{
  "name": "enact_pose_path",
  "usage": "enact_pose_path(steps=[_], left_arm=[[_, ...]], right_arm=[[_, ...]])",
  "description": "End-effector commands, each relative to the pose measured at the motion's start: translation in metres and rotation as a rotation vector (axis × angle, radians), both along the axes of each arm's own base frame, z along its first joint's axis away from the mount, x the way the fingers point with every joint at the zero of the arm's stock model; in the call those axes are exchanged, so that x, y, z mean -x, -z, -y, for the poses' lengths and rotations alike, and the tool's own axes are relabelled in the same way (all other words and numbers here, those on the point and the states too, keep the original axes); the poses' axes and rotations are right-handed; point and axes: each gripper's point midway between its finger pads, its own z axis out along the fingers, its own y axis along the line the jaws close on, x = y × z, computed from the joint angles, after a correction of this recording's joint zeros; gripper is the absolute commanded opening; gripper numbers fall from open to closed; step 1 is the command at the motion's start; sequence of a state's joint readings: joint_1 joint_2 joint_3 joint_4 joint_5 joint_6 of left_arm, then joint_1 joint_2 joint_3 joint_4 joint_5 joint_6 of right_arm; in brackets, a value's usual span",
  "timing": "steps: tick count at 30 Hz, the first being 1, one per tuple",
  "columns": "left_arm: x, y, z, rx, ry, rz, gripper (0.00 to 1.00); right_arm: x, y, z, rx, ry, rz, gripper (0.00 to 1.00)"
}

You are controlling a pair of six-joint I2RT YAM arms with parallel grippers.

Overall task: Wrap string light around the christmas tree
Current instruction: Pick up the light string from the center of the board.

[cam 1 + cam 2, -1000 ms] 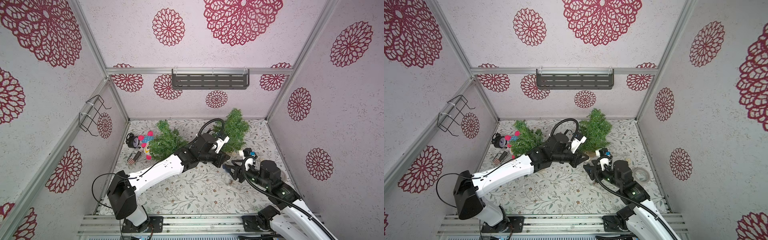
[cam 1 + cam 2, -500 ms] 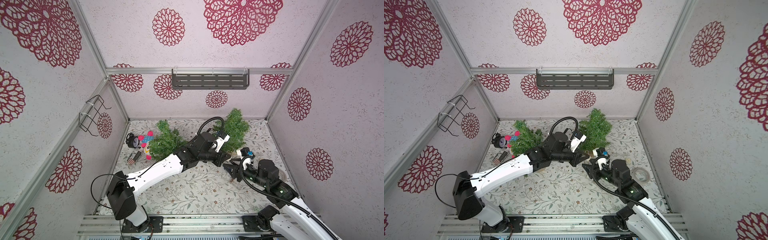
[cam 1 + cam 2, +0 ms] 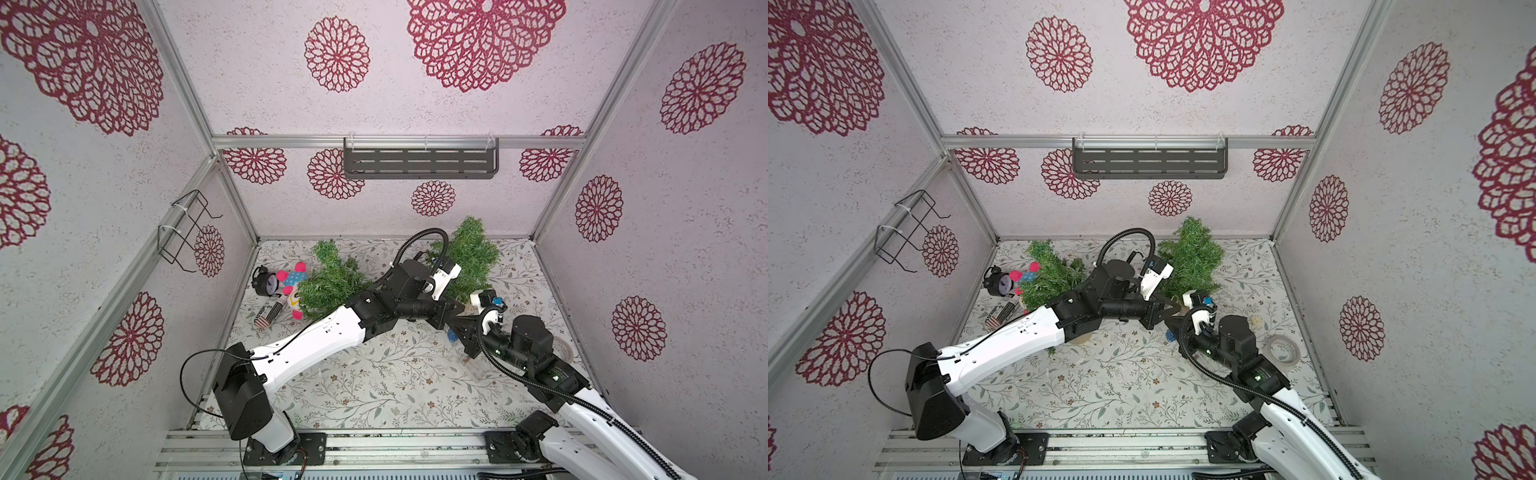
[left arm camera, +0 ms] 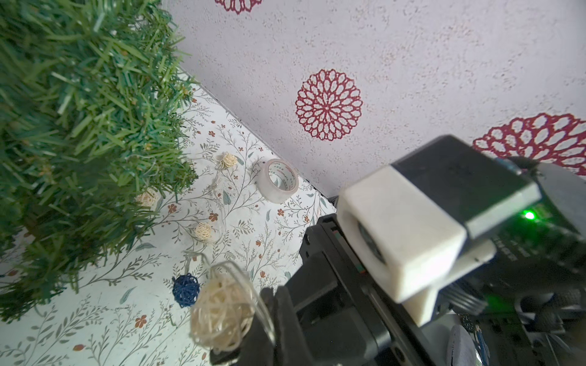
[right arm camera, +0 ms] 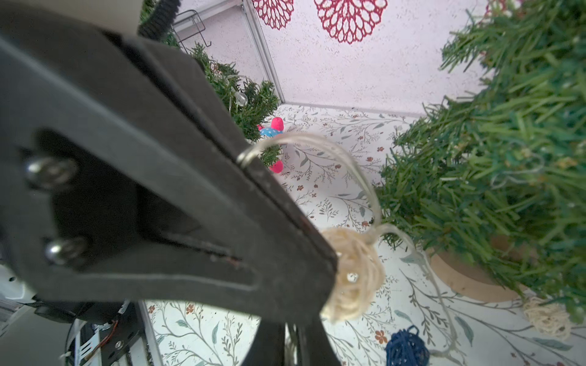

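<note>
The christmas tree (image 3: pixel 473 257) (image 3: pixel 1192 262) stands at the back right in a brown pot (image 5: pixel 469 279). The string light (image 5: pixel 355 275) is a pale wire carrying woven cream balls and a blue ball (image 4: pixel 186 290); part of it lies on the floor by the tree (image 4: pixel 79 111). My left gripper (image 4: pixel 271 320) (image 3: pixel 455 311) is shut on the wire, and a cream ball (image 4: pixel 222 317) hangs at its tip. Directly under that tip, my right gripper (image 5: pixel 289 345) (image 3: pixel 459 326) is shut, with a pale strand of the wire in the slit between its fingers.
A second green tree (image 3: pixel 332 282) stands at the back left beside an alarm clock (image 3: pixel 266 282) and a plush toy (image 3: pixel 291 278). A tape roll (image 3: pixel 1283 351) lies by the right wall. A grey shelf (image 3: pixel 419 160) and a wire basket (image 3: pixel 187 228) hang on the walls.
My right gripper has moved left to the left gripper's tip and gone from open to shut. The left arm has barely moved and keeps its grip.
</note>
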State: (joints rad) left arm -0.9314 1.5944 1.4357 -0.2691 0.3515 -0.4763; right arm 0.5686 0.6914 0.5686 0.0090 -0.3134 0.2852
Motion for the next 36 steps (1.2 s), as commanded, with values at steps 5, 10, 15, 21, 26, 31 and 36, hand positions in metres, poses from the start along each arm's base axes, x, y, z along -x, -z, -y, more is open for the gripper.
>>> enact_pose_path(steps=[5, 10, 15, 21, 26, 31, 36], left_arm=[[0.007, -0.016, -0.006, 0.031, 0.018, 0.032, 0.4], [0.016, -0.027, -0.034, 0.072, -0.003, 0.06, 0.68], [0.037, -0.026, -0.057, 0.119, 0.022, 0.101, 0.82], [0.036, 0.021, -0.062, 0.093, -0.005, 0.155, 0.82], [0.023, 0.063, -0.04, -0.062, -0.047, 0.352, 0.82], [0.012, 0.076, -0.022, -0.104, -0.061, 0.406, 0.84], [0.015, 0.088, -0.023, -0.1, -0.049, 0.409, 0.85]], right_arm=[[-0.002, -0.029, 0.005, -0.09, 0.041, 0.064, 0.0], [-0.002, -0.048, 0.016, -0.128, 0.098, 0.105, 0.0], [-0.005, -0.056, 0.028, -0.17, 0.168, 0.108, 0.0], [-0.005, -0.072, 0.037, -0.22, 0.22, 0.107, 0.0], [-0.002, -0.079, 0.038, -0.227, 0.212, 0.103, 0.0], [0.0, -0.079, 0.036, -0.245, 0.203, 0.089, 0.0], [0.0, -0.077, 0.036, -0.263, 0.203, 0.08, 0.0]])
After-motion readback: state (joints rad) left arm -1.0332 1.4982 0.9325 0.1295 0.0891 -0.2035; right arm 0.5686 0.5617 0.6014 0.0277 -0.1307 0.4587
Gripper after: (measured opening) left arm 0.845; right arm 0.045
